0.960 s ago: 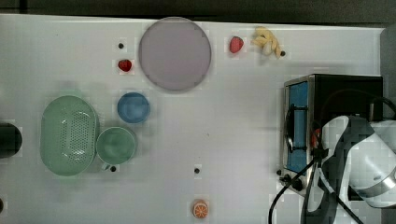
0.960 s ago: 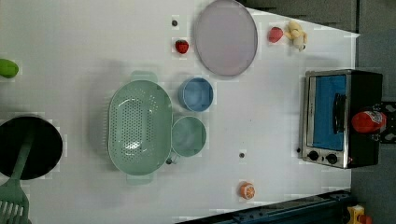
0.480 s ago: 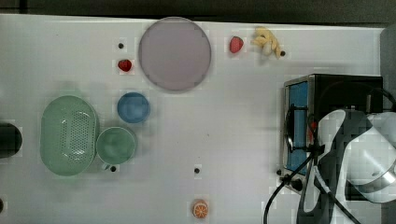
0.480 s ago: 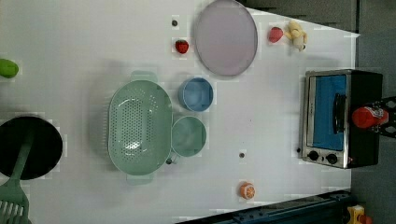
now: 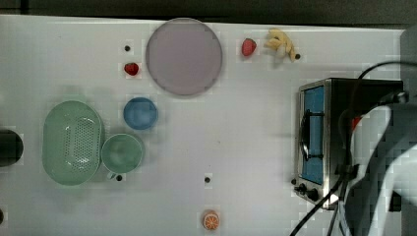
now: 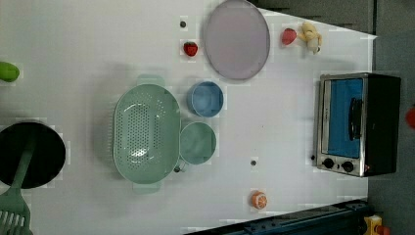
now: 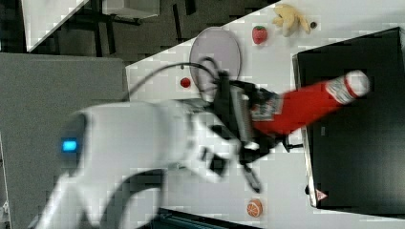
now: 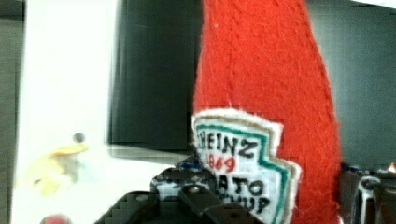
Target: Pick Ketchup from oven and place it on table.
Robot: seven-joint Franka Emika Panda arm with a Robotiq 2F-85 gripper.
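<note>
White dotted desk (image 5: pixel 236 137) under everything. One oven (image 5: pixel 319 140), black-topped, blue glass door. One ketchup (image 7: pixel 305 106): red felt-like bottle, white shield label, pale cap, held tilted above oven top, clamped in gripper (image 7: pixel 255 125). One lilac plate (image 5: pixel 183 55), far from oven. Two strawberries (image 5: pixel 249 47), flanking plate.

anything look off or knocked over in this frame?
Nothing spilled or damaged. The one oddity is the ketchup: it lies tilted in the gripper over the oven's black top, not standing on anything. The oven door looks closed in the left view, and the plate, bowls and colander sit flat on the table.
</note>
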